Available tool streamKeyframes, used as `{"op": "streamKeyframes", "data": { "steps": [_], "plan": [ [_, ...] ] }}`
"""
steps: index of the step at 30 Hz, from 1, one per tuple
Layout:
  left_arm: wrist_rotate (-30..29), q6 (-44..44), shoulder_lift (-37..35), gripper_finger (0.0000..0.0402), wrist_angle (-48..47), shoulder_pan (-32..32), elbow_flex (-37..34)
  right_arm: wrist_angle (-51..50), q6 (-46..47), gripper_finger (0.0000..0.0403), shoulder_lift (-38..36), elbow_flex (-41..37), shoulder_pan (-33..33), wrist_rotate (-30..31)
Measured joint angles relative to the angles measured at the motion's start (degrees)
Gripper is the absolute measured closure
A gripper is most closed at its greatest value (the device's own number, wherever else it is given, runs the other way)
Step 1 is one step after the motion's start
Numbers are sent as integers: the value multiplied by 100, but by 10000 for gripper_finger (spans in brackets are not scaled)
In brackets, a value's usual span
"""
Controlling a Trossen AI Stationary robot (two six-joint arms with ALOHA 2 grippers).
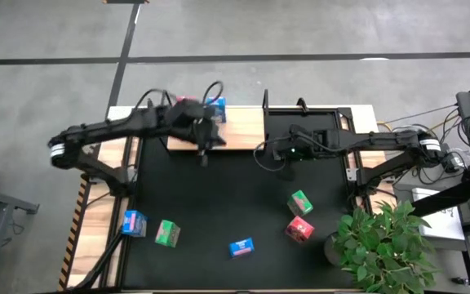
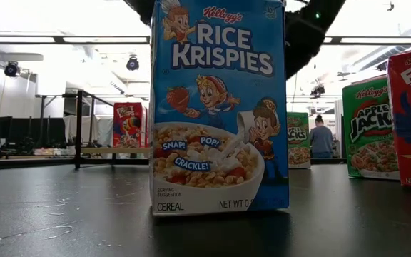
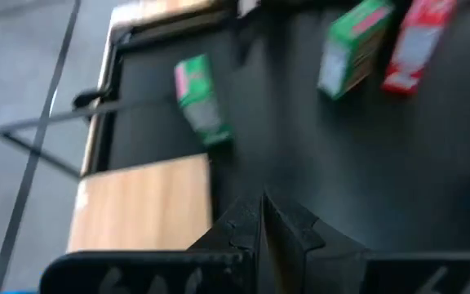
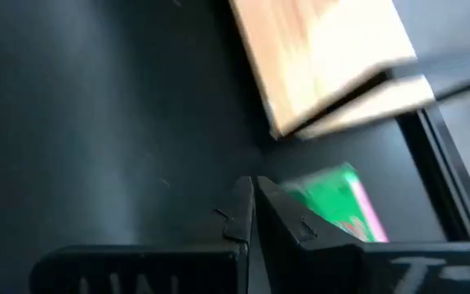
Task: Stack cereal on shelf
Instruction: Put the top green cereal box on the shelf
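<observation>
A grey concrete floor (image 1: 300, 33), crossed by dark seams, surrounds the table's black mat (image 1: 219, 204). A potted green plant (image 1: 386, 245) stands at the mat's front right corner. Beyond the mat, long ceiling lights (image 2: 48, 39) glow over desks, and a person (image 2: 321, 139) stands far off

The high view looks straight down from well above, taking in the whole bench (image 1: 243, 204) and both arms. The low view sits at bench-top height, facing level across it into the room, very near a blue cereal box (image 2: 220, 107) that fills its middle. Each wrist view looks forward past its own arm's closed jaws, close to the mat. Both wrist views share the wooden shelf (image 3: 141, 200) with the high view.
</observation>
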Motion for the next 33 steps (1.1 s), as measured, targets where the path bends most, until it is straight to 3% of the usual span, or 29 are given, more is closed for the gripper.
{"op": "streamKeyframes", "data": {
  "steps": [8,17,21,33],
  "plan": [
    [-546,-586,-1336,401,1321,-981,-1419,-108,-674,394,-113,-33,-542,38],
    [-628,-751,-2223,401,1685,-1288,-2019,-228,-952,385,-91,-33,-707,-6],
    [-639,-821,-2320,402,1685,-1288,-2064,-370,-1006,340,-74,-40,-769,-8],
    [-638,-772,-2239,401,1688,-1286,-2064,-410,-1220,148,115,-232,-1072,-8]
  ]
}}
